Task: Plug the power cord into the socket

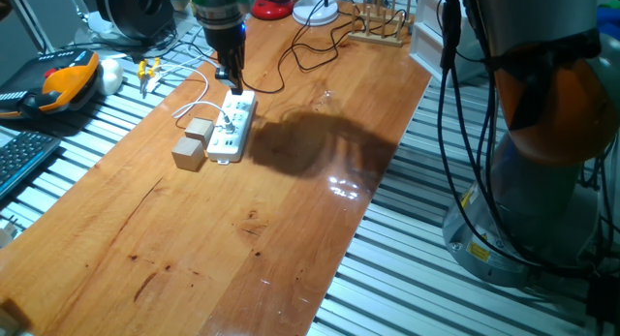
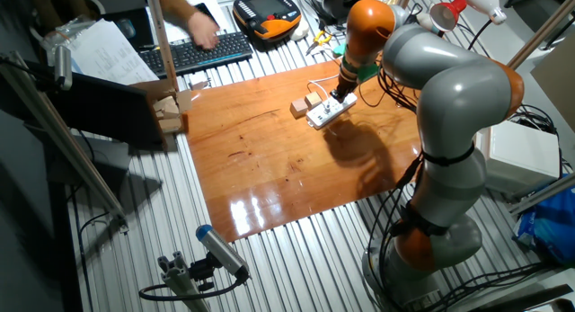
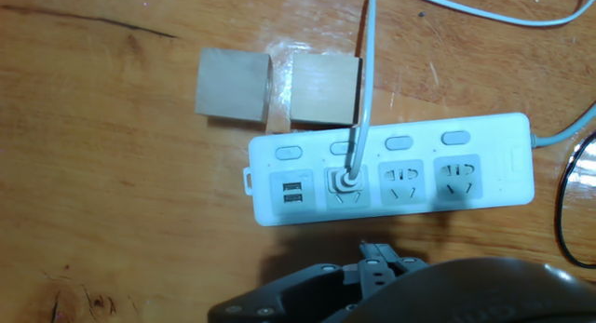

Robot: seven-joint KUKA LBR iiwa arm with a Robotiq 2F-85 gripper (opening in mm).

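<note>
The socket, a long white power strip [image 1: 232,128], lies on the wooden table; it also shows in the other fixed view [image 2: 329,111] and the hand view [image 3: 391,169]. The white plug [image 3: 346,181] sits in the outlet beside the USB ports. The thin white power cord [image 3: 365,81] runs from it past the strip's far edge and loops on the table [image 1: 199,84]. My gripper [image 1: 232,82] hangs well above the strip's middle, apart from the plug. In the hand view its dark body [image 3: 372,276] shows, and its jaws are visible at the bottom.
Two tan cube blocks [image 3: 233,84] [image 3: 326,90] stand against the strip's side [image 1: 191,152]. A thin black cable [image 1: 291,55] loops behind the strip. A wooden rack [image 1: 380,26], an orange pendant [image 1: 63,84] and a keyboard [image 1: 19,157] lie around the tabletop.
</note>
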